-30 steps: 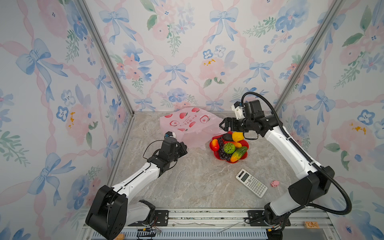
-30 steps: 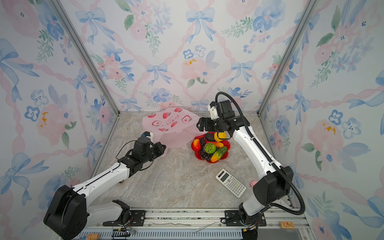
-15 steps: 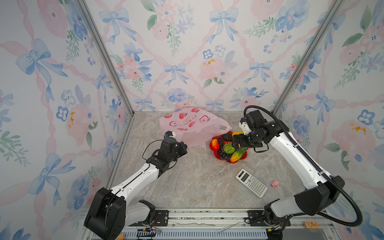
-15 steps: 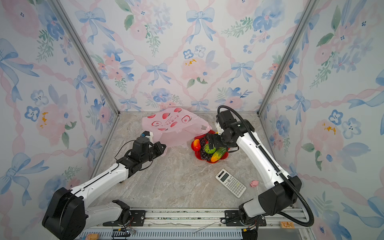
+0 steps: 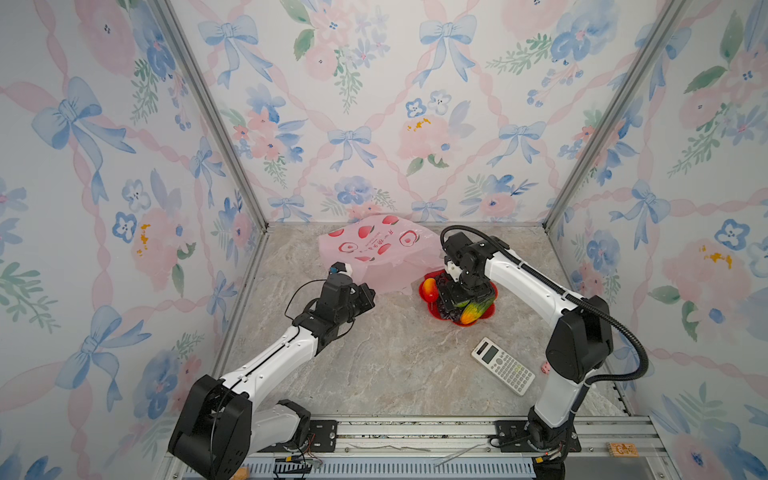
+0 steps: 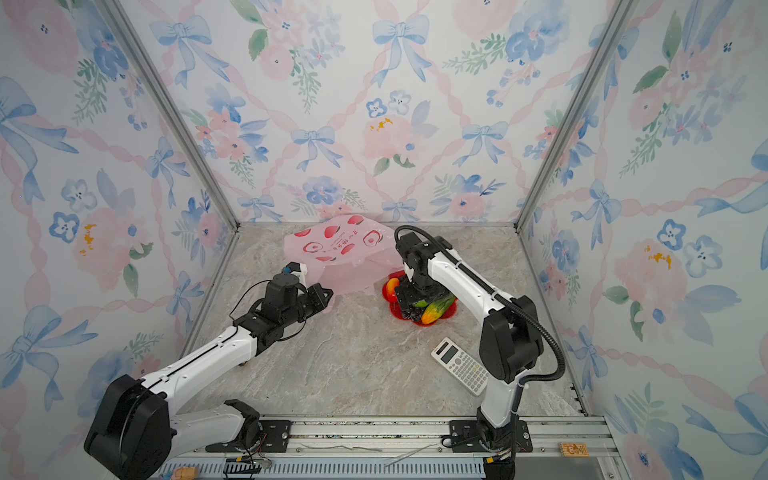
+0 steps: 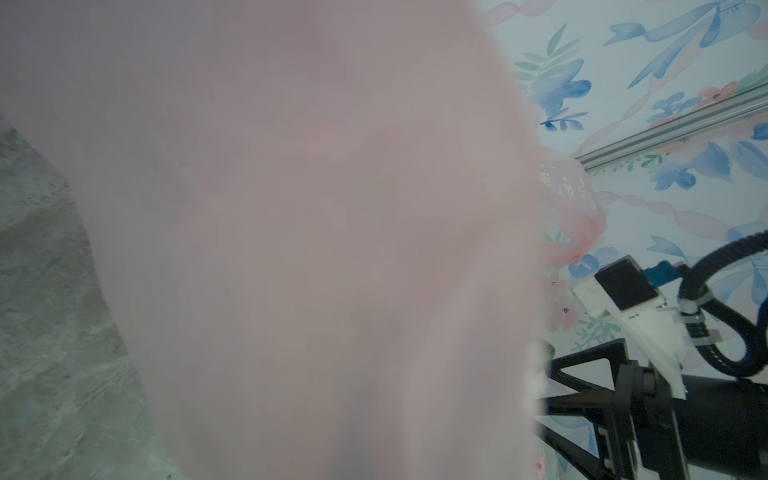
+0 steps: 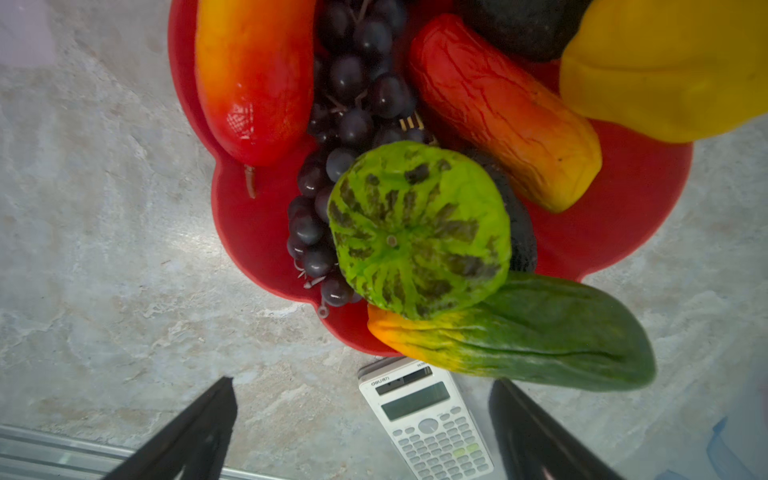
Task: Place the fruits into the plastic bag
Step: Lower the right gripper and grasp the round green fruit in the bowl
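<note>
The calculator (image 8: 428, 419) reads "deli"; the plastic bag (image 5: 374, 257) carries red print too small for me to read; my right claw (image 8: 361, 382) gapes wide just above the fruits (image 5: 473, 309) on the red plate (image 8: 249, 232): three mangoes (image 8: 253, 79), one grape bunch (image 8: 353, 91), one green ball (image 8: 419, 228), one lemon (image 8: 665, 70); my left claw (image 5: 369, 296) is pinched on the bag's near edge, well above the tabletop (image 5: 395, 365).

Fruits (image 8: 419, 232) heaped tog.; pink bag (image 5: 374, 245) crumpled, just behind.
</note>
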### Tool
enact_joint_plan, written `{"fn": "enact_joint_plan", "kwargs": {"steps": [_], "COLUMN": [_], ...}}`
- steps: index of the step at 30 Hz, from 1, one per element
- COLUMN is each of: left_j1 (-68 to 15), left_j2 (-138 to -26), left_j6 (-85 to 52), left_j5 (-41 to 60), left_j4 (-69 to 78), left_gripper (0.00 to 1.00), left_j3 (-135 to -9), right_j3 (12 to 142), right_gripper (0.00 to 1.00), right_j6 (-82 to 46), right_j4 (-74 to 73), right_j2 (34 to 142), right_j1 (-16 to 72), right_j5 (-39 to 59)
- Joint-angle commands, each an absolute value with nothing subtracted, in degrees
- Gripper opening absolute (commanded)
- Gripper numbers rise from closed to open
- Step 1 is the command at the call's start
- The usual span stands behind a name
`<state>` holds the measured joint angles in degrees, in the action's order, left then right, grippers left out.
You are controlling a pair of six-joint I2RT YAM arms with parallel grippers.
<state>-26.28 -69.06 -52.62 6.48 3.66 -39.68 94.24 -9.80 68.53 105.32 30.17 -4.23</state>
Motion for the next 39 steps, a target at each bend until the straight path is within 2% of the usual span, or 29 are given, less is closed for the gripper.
{"fn": "enact_joint_plan", "kwargs": {"steps": [1,16,25,34,39], "left_j1": [-26.55,-26.55,-26.58,-26.54,-26.55], "left_j2": [-68.19,-67.51,-67.54,-67.81,-67.35], "left_j6": [-52.83,-52.91,-52.91,-53.08,-53.16], "left_j5": [6.79,6.46,6.44,6.59,6.59], "left_j4": [3.43,3.08,2.98,2.99,2.99], "left_gripper": [0.0,0.0,0.0,0.0,0.0], "left_j3": [-39.9,-39.9,-40.08,-40.08,-39.91], "right_j3": [97.73,101.68,101.24,101.38,101.56], "right_gripper": [0.96,1.0,0.86,0.64,0.57], "right_j6": [-9.43,-10.68,-11.79,-12.23,-12.35], "right_j4": [69.95,69.44,68.61,67.77,67.85], "right_j2": [107.65,115.17,115.41,114.34,113.23], "right_j1": [30.51,29.56,27.54,27.09,26.55], "right_j5": [-7.4,-9.16,-6.62,-4.86,-4.05]}}
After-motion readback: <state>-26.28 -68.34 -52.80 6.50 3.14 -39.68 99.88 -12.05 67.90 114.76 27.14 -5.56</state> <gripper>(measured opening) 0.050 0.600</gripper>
